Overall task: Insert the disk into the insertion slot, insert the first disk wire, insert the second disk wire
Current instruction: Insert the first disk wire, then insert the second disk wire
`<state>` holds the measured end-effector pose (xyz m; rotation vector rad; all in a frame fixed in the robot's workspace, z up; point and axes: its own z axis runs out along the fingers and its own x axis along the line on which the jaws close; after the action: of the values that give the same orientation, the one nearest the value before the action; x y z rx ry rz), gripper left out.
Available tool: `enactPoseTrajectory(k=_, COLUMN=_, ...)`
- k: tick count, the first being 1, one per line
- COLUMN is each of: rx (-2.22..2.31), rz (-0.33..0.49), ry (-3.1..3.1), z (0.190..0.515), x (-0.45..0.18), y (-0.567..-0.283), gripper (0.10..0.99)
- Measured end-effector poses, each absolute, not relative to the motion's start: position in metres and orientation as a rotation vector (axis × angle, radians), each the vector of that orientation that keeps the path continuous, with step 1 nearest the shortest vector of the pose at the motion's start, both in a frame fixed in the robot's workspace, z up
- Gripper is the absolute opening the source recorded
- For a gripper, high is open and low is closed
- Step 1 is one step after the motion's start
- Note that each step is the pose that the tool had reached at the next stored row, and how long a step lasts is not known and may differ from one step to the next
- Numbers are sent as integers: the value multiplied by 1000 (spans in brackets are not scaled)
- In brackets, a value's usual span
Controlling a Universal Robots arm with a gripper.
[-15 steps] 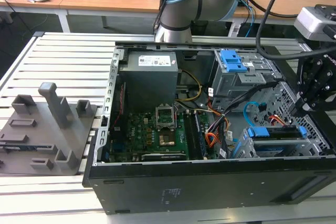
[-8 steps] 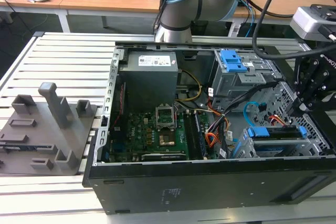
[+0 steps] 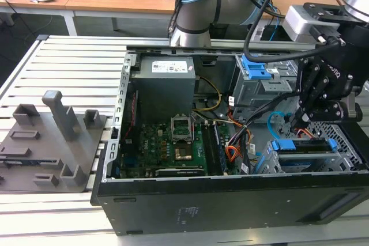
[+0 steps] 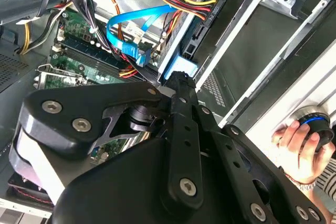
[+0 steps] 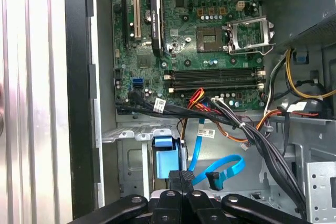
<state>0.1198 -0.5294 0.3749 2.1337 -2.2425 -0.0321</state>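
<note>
Gripper [image 3: 301,122] fingers pressed together. Second disk wire [image 3: 271,119] at its 9 o'clock, exterior view: likely light, floppy; grip rigid plug [image 5: 214,180].

"What can't we see all of?"

"In the first wrist view, the gripper [image 5: 181,176] is cut off by the picture's edge. In the second wrist view, its black body hides a big part of the green board [image 4: 68,72]."

"And the blue cable?"

"In the exterior view, the second disk wire [image 3: 271,119] goes behind the gripper, so its end is hidden."

"The insertion slot [image 3: 345,142]?"

"The black case wall [image 3: 230,200] hides its low part."

"Anything else?"

"A hand [image 4: 296,139] is cut off at the edge. It covers part of a round thing [image 4: 315,124]. The arm [image 3: 199,4] is cut off too."
</note>
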Motion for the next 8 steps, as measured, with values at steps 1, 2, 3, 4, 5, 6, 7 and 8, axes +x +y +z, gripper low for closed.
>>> enactPoseTrajectory(k=1, rx=2134, rz=-32, ry=-2243, z=375, x=120, y=-529, gripper=106)
enactPoseTrajectory(k=2, rx=2134, rz=-32, ry=-2243, z=375, x=120, y=-529, gripper=106)
enactPoseTrajectory(k=3, rx=2134, rz=-32, ry=-2243, z=375, x=119, y=-529, gripper=106)
enactPoseTrajectory(k=4, rx=2134, rz=-32, ry=-2243, z=375, x=119, y=-529, gripper=106)
enactPoseTrajectory(k=5, rx=2134, rz=-32, ry=-2243, z=375, x=119, y=-529, gripper=106)
enactPoseTrajectory(k=6, rx=2134, rz=-32, ry=-2243, z=375, x=119, y=-529, gripper=106)
enactPoseTrajectory(k=7, rx=2134, rz=-32, ry=-2243, z=375, x=119, y=-529, gripper=106)
enactPoseTrajectory(k=8, rx=2134, rz=-32, ry=-2243, z=375, x=119, y=-529, gripper=106)
